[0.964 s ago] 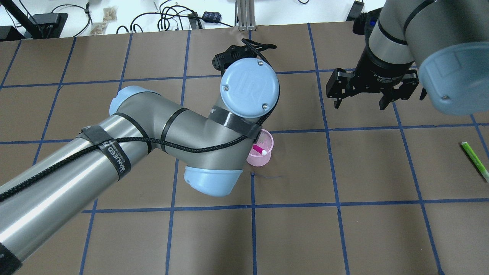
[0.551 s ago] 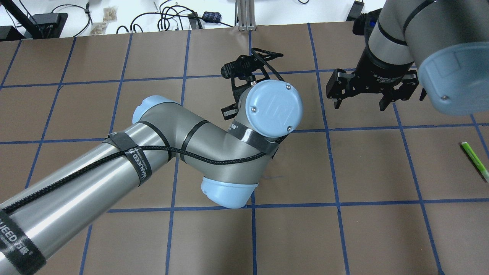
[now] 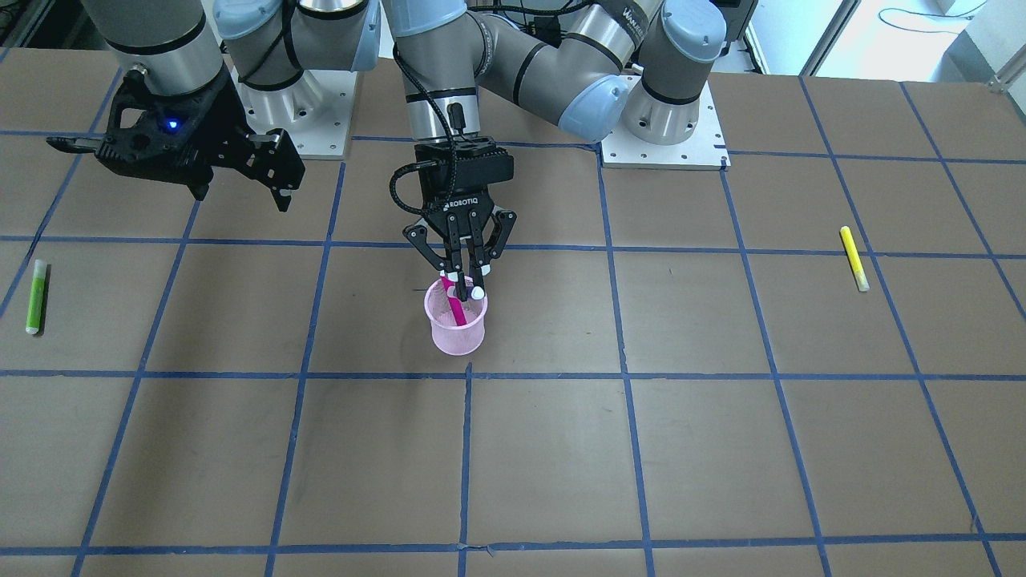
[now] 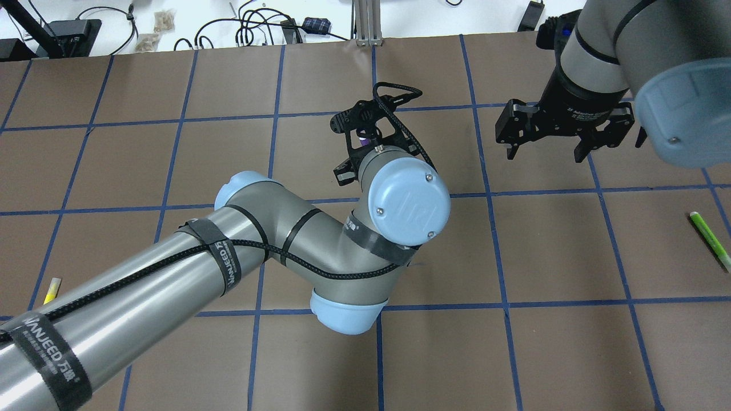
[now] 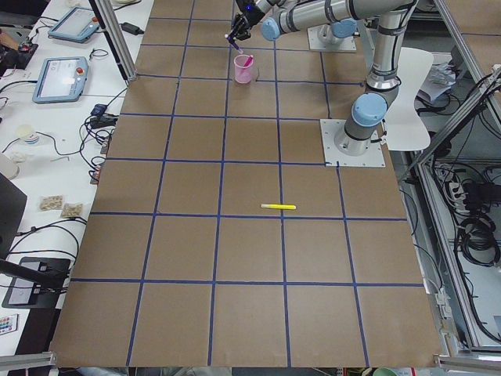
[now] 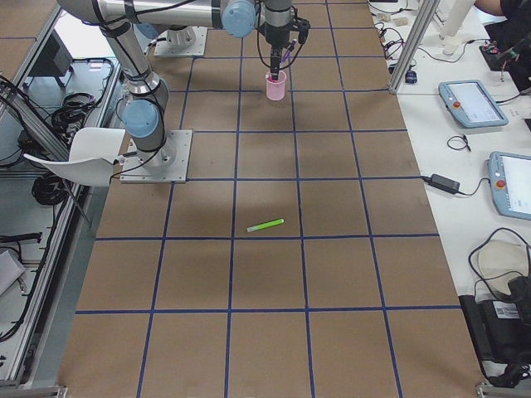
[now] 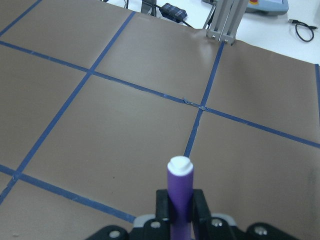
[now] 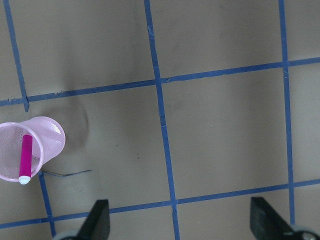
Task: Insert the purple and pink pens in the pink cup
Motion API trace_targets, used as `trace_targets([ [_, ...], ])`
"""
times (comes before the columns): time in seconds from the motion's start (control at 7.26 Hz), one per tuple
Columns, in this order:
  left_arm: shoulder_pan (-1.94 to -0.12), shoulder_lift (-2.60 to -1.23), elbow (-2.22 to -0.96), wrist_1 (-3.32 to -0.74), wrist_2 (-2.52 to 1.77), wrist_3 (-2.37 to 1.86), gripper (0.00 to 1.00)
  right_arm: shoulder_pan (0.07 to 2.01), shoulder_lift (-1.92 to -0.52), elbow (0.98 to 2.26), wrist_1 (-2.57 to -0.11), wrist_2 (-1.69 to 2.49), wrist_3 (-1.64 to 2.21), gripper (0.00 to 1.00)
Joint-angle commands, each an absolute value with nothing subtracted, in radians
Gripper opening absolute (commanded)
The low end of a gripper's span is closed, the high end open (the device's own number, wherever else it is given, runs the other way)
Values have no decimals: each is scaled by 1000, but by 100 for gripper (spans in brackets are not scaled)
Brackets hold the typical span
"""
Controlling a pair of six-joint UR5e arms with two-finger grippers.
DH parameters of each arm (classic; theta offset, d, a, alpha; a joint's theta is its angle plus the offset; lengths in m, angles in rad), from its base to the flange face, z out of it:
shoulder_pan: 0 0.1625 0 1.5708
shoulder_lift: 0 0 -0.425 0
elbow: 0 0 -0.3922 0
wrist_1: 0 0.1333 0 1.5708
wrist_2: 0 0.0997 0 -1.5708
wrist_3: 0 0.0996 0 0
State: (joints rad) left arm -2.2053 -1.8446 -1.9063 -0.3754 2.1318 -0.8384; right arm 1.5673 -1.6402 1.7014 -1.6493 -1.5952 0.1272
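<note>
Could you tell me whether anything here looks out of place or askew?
Nothing looks spilled or damaged. The pink cup stands upright with the pink pen leaning inside, and the left gripper holds the purple pen just above it. Only the green pen and yellow pen lie loose, far from the cup.

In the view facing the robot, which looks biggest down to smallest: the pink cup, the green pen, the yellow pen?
1. The pink cup is clearly bulkiest.
2. The green pen and the yellow pen look about alike, so I won't rank them.

Silver-grey arm tubes (image 4: pixel 125 308), pale blue joint caps (image 4: pixel 408 205), black braided cable (image 4: pixel 245 243), black Robotiq-marked pincer (image 3: pixel 463 284), white base plates (image 3: pixel 697 152)
</note>
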Motion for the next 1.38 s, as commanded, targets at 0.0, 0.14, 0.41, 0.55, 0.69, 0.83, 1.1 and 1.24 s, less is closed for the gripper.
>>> trace_targets([
  [0.0, -2238, -1868, -1931, -325, 2221, -842, 0, 1562, -1640, 1701, -1657, -1594, 136, 100],
  [0.14, -2259, -1894, -1933, -325, 2258, -848, 0, 1562, -1641, 1703, -1661, -1595, 140, 100],
  [0.41, -2279, -1925, -1928, -322, 2289, -868, 0, 1563, -1641, 1703, -1661, -1595, 141, 100],
  [0.55, -2279, -1934, -1931, -321, 2292, -868, 0, 1565, -1641, 1701, -1661, -1594, 141, 100],
  [0.69, -2281, -1942, -1930, -321, 2293, -867, 0, 1566, -1641, 1703, -1661, -1594, 141, 100],
  [0.83, -2281, -1942, -1930, -321, 2293, -864, 13, 1566, -1641, 1703, -1661, -1594, 141, 100],
  [1.1, -2281, -1942, -1927, -319, 2292, -867, 80, 1566, -1641, 1703, -1661, -1594, 141, 100],
  [1.24, -2281, -1939, -1925, -316, 2290, -871, 100, 1566, -1641, 1703, -1661, -1594, 141, 100],
])
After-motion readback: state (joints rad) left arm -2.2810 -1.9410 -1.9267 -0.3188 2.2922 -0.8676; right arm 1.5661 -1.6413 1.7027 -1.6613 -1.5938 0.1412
